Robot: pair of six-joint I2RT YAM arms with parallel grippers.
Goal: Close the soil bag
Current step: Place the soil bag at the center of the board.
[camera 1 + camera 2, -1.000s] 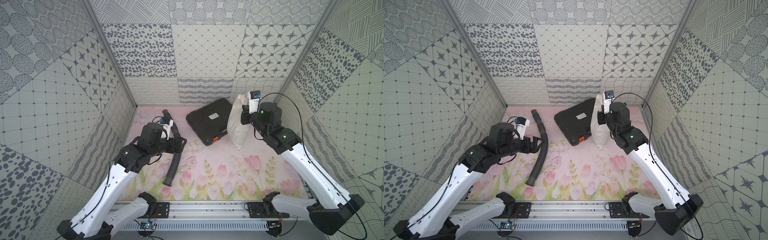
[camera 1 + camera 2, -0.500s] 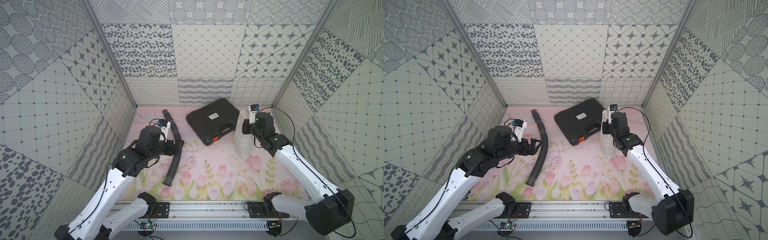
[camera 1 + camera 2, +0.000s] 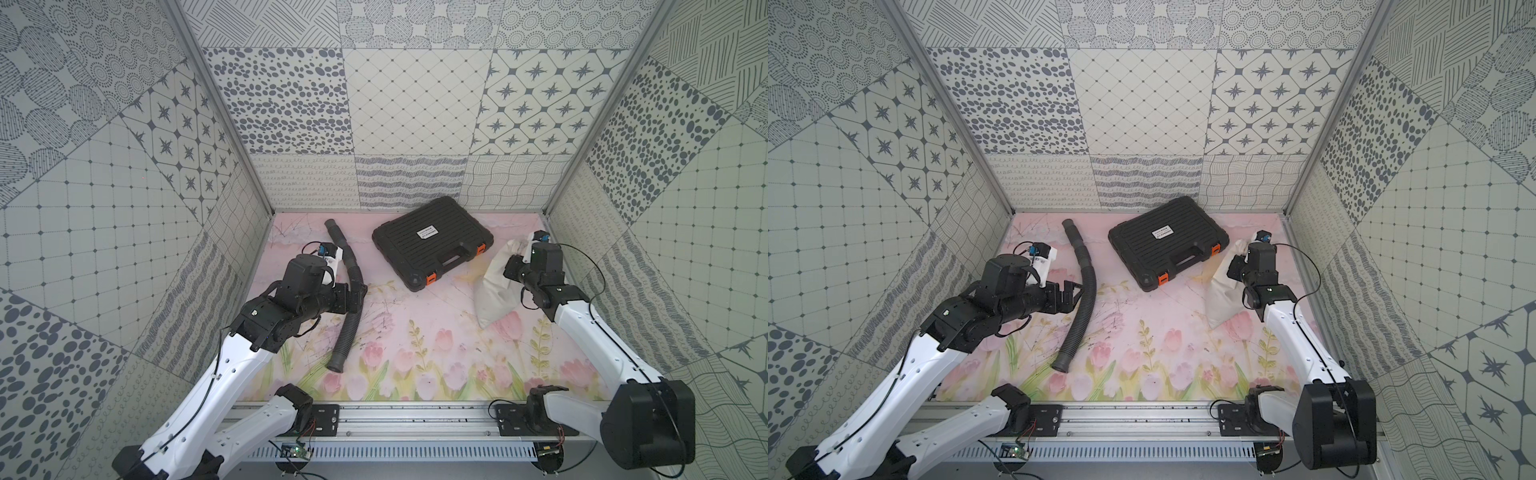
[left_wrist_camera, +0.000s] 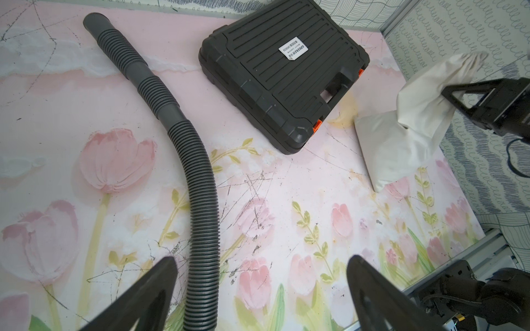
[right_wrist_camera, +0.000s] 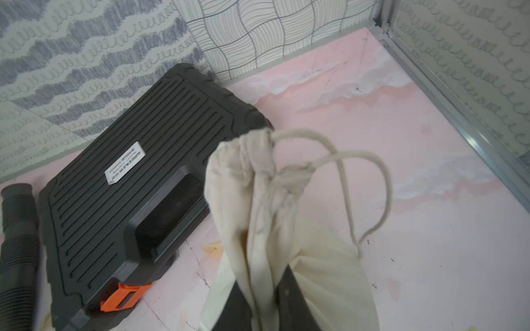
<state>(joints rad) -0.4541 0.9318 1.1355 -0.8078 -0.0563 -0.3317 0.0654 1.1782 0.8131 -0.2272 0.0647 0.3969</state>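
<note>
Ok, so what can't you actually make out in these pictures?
- Right gripper grip: in the right wrist view the bottom edge cuts it off and soil bag cloth fills its gap, so clamped or loose is unclear.
- Bag contents: gathered cloth hides them everywhere.
- Label on the black case: print too small, blurred.
- Hose near end: runs off the left wrist view's bottom edge.

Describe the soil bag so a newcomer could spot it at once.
On the pink floral tabletop, find the black case near the back wall. The soil bag sits just beyond its orange-latched edge, toward the right arm. It alone is off-white cloth, with a gathered mouth and pale cord.
</note>
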